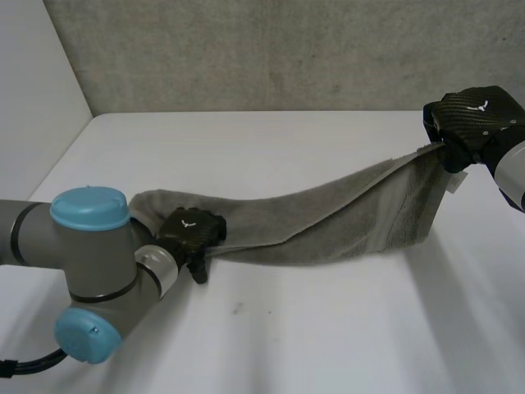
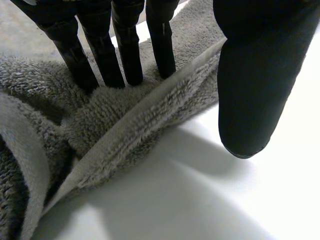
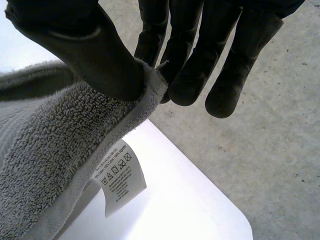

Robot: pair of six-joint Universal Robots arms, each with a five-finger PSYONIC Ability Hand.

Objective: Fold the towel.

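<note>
Grey towel (image 1: 328, 217), stretched out long across the white table (image 1: 328, 336). Runs from the left side up to the far right corner. Lies low and bunched at the left end, rises off the table toward the right end, sags a bit in the middle. Flat woven stripes across the cloth near the right end.

Left hand (image 1: 191, 231) on the left end of the towel, near the table's left edge. Opened out, with fingers (image 2: 127, 50) straight and tips pressing down into the fluffy cloth just behind a turned-up hem (image 2: 150, 107). With the thumb (image 2: 250, 90) off to the side, its tip over bare table. Left arm (image 1: 90, 254), grey with blue caps, just beside the hand at the front left.

Right hand (image 1: 476, 119) up in the air over the far right corner of the table. Pinching one corner of the towel — thumb on one side, fingers on the other, cloth squeezed tight between. Towel edge hanging down from that pinch. Small white label (image 3: 119, 177) with tiny wash signs, fixed to the towel's edge just under the pinch — dangling free above the table.

Rough grey wall (image 1: 287, 49) behind the table's far edge.
</note>
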